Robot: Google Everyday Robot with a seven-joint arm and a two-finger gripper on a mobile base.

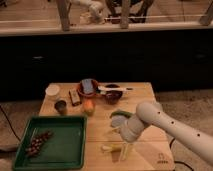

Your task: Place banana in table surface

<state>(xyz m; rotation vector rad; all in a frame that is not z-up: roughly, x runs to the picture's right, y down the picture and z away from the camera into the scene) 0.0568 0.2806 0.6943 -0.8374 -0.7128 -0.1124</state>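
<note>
The banana [111,148] is small and pale yellow and lies on the light wooden table surface [145,92] near the front edge. My gripper [124,150] hangs from the white arm [165,122] that comes in from the right. It is directly right of the banana and just above the tabletop. The banana's right end meets the gripper; whether they touch is unclear.
A green tray [62,142] with a dark bunch of grapes [37,142] lies at the front left. An orange fruit [88,106], a green vegetable [120,114], bowls [112,95], a cup [60,105] and a white lid [52,90] stand further back. A dark logo [161,159] marks the front right corner.
</note>
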